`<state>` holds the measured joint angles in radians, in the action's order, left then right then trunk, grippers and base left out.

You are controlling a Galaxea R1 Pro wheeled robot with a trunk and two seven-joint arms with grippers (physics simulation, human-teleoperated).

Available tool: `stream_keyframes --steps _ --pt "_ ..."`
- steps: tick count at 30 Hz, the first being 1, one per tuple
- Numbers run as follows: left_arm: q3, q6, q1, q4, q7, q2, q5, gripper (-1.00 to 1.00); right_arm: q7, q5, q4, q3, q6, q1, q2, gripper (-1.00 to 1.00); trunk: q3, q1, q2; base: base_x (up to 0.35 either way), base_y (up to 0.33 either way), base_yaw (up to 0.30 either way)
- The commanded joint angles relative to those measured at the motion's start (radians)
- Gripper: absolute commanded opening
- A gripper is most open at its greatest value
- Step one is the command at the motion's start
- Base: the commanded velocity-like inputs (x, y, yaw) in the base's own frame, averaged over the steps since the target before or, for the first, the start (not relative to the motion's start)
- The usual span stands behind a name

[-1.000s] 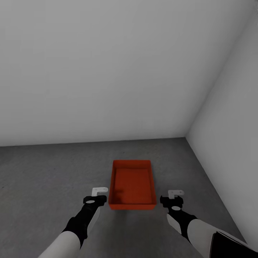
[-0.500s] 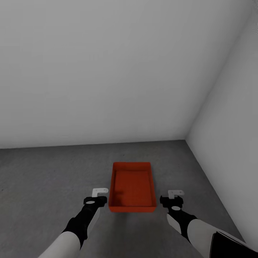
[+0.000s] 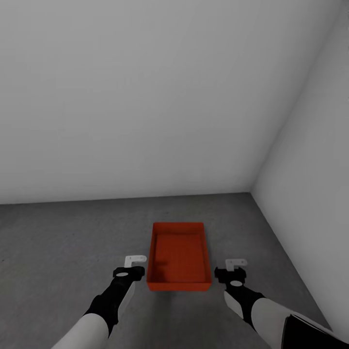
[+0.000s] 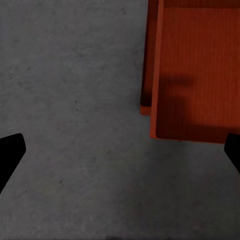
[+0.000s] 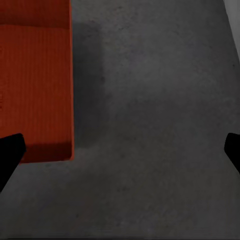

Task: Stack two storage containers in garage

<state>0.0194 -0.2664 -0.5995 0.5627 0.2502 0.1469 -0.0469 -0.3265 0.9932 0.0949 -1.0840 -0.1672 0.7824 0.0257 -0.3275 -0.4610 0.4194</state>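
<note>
An orange-red container point(image 3: 179, 257) sits on top of another one on the dark grey concrete floor point(image 3: 58, 242) near a corner of white walls point(image 3: 145, 97). The left hand point(image 3: 134, 265) and right hand point(image 3: 235, 269) hover on either side of it, both spread wide and holding nothing.

An orange-red storage container point(image 3: 179, 256), open-topped and empty, sat on top of another one on the garage's dark grey concrete floor point(image 3: 58, 242) in front of me, near the corner of two plain white walls, its long sides running away toward the far wall.
</note>
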Motion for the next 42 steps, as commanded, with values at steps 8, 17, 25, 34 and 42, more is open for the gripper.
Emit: stream_keyframes --steps 8,17,25,34,42 --pt "0.005 -0.007 0.0 -0.087 0.001 -0.001 -0.002 1.0 -0.006 0.01 -0.003 -0.01 0.008 -0.081 0.048 1.0 0.011 -0.001 0.002 0.0 0.0 0.0" --pt "0.007 -0.004 0.0 -0.202 0.0 -0.008 0.002 1.0 -0.005 0.01 -0.003 -0.01 0.027 -0.167 0.055 1.0 0.025 -0.001 0.002 0.0 0.0 0.0" --pt "0.007 0.0 0.0 -0.309 -0.001 -0.019 0.071 1.0 -0.002 0.01 -0.003 -0.011 0.041 -0.242 0.056 1.0 0.037 -0.001 0.002 0.0 0.0 0.0" --pt "0.004 0.184 -0.001 -0.546 -0.006 -0.038 0.106 1.0 0.001 0.01 -0.003 -0.011 0.037 -0.377 0.057 1.0 0.051 -0.001 0.002 0.0 0.0 0.047" --pt "0.004 0.202 0.012 -0.558 -0.037 -0.039 0.109 1.0 0.001 0.012 -0.003 -0.01 0.032 -0.397 0.057 1.0 0.063 -0.001 0.002 0.0 0.0 0.043"
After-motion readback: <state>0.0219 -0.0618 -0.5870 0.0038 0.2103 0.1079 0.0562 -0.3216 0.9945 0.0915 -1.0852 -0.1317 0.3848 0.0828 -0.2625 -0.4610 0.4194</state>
